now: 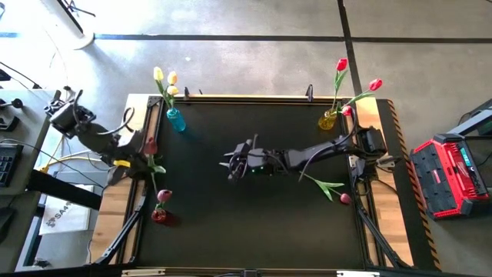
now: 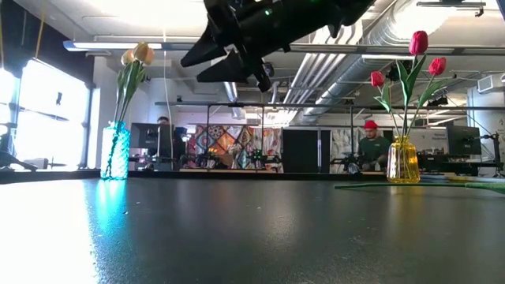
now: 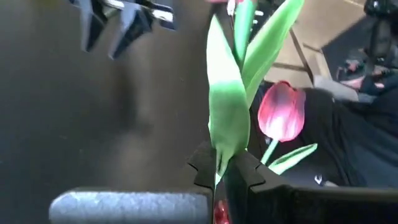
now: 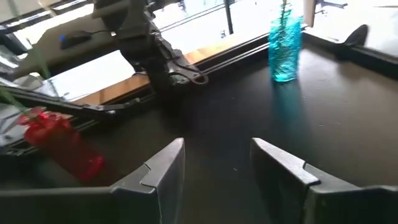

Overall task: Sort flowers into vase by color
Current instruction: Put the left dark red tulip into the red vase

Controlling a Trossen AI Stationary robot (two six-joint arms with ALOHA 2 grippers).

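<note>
Flowers sorted so far: yellow tulips (image 1: 164, 78) in the blue vase (image 1: 176, 120), red tulips (image 1: 343, 68) in the yellow vase (image 1: 328, 120). One maroon tulip (image 1: 344, 198) lies on the bench (image 1: 231, 223) near the right edge. Left pincer (image 3: 225, 174) clenched on a pink tulip (image 3: 282, 112) stem beside the red vase (image 1: 159, 216). Right pincer (image 1: 233, 164) released, mid-bench, holding nothing.

Non-task stuff: black table (image 1: 254, 223) with wood side strips, red toolbox (image 1: 448, 175) on the floor beside it, keyboard (image 1: 8, 160) on the opposite side. Low view: person in red cap (image 2: 371, 147) and another person (image 2: 164, 142) at the back benches.
</note>
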